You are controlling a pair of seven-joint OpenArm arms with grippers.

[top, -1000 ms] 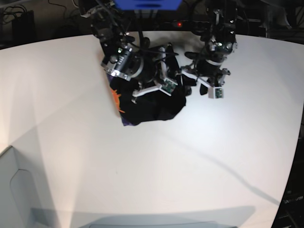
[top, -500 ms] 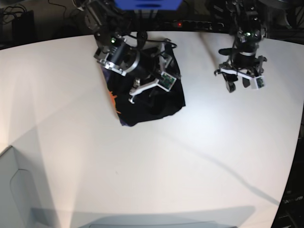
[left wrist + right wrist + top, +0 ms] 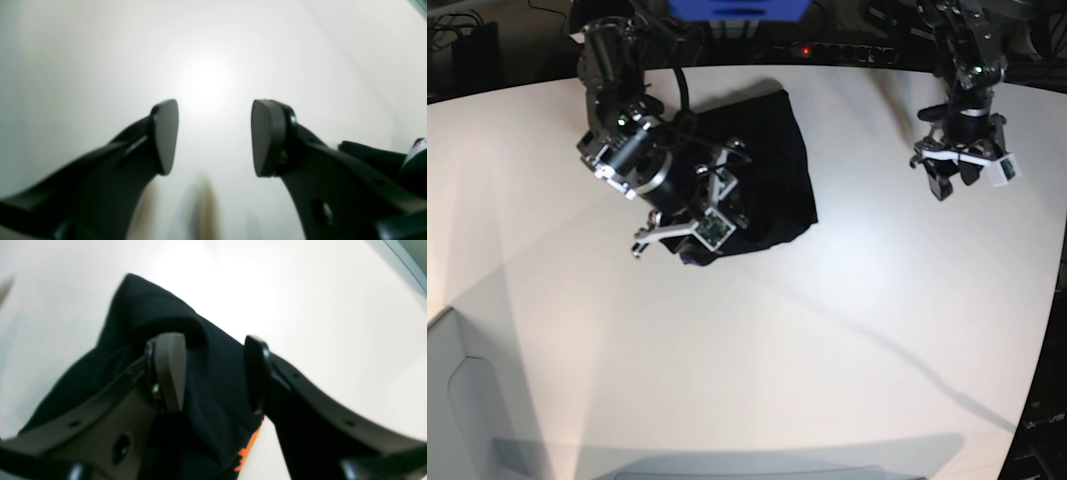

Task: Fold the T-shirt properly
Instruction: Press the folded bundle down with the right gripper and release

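Orange label (image 3: pixel 248 448) under right wrist only

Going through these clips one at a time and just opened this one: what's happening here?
A two-armed robot is working on a black T-shirt, which lies in a compact folded bundle on the white table. The right gripper hovers high over the shirt with its jaws open, cloth showing between them but not pinched. The left gripper is off to the side over bare table, jaws open and empty. Neither arm is holding the shirt.
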